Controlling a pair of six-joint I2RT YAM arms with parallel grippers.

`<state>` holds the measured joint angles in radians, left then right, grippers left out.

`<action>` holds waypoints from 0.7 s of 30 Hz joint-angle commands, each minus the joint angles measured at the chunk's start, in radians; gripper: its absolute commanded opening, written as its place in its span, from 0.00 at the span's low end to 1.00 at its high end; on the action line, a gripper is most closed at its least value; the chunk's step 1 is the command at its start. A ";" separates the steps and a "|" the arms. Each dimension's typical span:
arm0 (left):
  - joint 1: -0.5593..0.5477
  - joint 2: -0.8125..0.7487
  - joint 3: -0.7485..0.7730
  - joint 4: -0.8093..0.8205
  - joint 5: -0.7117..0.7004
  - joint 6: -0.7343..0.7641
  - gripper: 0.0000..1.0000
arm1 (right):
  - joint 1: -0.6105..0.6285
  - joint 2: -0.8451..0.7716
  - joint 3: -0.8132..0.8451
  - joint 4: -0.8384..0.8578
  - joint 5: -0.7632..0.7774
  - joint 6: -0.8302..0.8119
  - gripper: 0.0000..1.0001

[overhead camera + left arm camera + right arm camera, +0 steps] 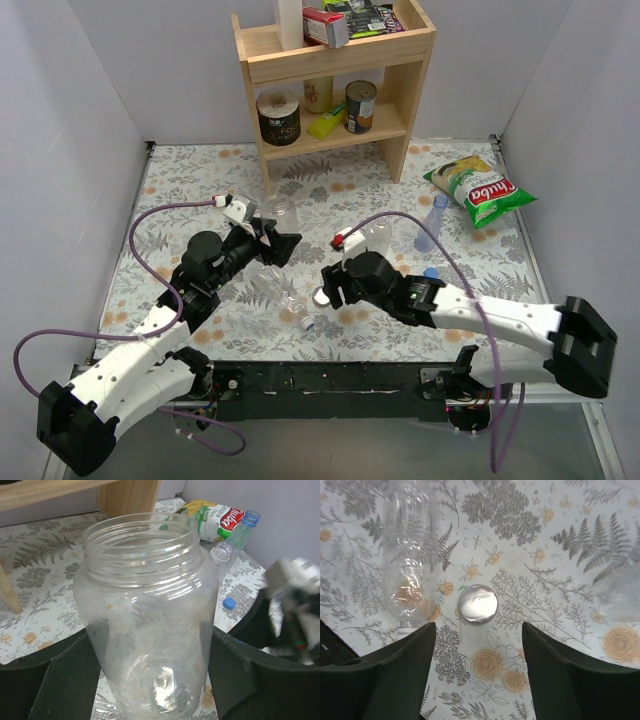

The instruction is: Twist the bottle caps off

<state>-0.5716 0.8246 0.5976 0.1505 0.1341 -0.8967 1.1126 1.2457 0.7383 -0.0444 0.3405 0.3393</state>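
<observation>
**Wide cap off, jar in L grip, R jaws apart over cap**

The wide whitish cap [477, 604] lies flat on the table [190, 180], near the near edge and about mid-width. It is off its bottle. The wide-mouthed bottle [145, 610] has a bare mouth w/ threads showing and sits left of centre, tilted.

The left gripper [150, 647] is clamped on that bottle's lower body, one finger each side. The right gripper [477, 630] hangs over the cap w/ jaws apart and nothing between them.

A clear bottle [410, 555] lies on its side just beside the cap. Its cap looks to be on. The blue-tinted bottle [432, 218] lies toward the right edge, near the crisp bag [478, 187], cap state unclear. One blue cap [229, 603] lies loose on the table betw. the two. The wooden shelf [335, 60] stands at the far edge.

Handling, as judged:
- The bottles look thin, empty and light, so they should buckle and spin under a hard squeeze.
- Best hold is low on the body or at the stiffer shoulder, leaving neck and cap free.
- The caps are small and prob. slick, so pinch across the rim.
- The flat disc offers only its thin edge.
</observation>
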 commanded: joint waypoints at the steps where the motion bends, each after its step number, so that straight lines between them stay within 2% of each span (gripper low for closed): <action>1: 0.003 0.005 0.016 0.027 0.062 0.007 0.45 | -0.049 -0.189 0.103 -0.142 -0.001 -0.086 0.80; 3: 0.003 0.022 0.016 0.035 0.114 0.021 0.45 | -0.101 -0.226 0.165 -0.214 -0.072 -0.109 0.82; 6: 0.001 0.048 0.022 0.044 0.229 0.041 0.45 | -0.244 -0.206 0.332 -0.291 -0.294 -0.111 0.83; 7: 0.001 0.051 0.022 0.052 0.269 0.042 0.45 | -0.304 -0.194 0.373 -0.305 -0.427 -0.106 0.83; 11: -0.011 0.076 0.016 0.078 0.432 0.059 0.45 | -0.370 -0.100 0.565 -0.333 -0.671 -0.085 0.83; 13: -0.025 0.097 0.027 0.070 0.496 0.067 0.45 | -0.376 -0.077 0.593 -0.308 -0.772 -0.065 0.83; 15: -0.039 0.102 0.028 0.069 0.512 0.070 0.45 | -0.376 -0.049 0.611 -0.279 -0.840 -0.053 0.83; 21: -0.065 0.096 0.028 0.052 0.510 0.091 0.45 | -0.378 0.011 0.607 -0.265 -0.902 -0.025 0.83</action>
<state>-0.6209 0.9306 0.5976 0.1955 0.5991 -0.8349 0.7395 1.2282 1.3216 -0.3237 -0.4316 0.2852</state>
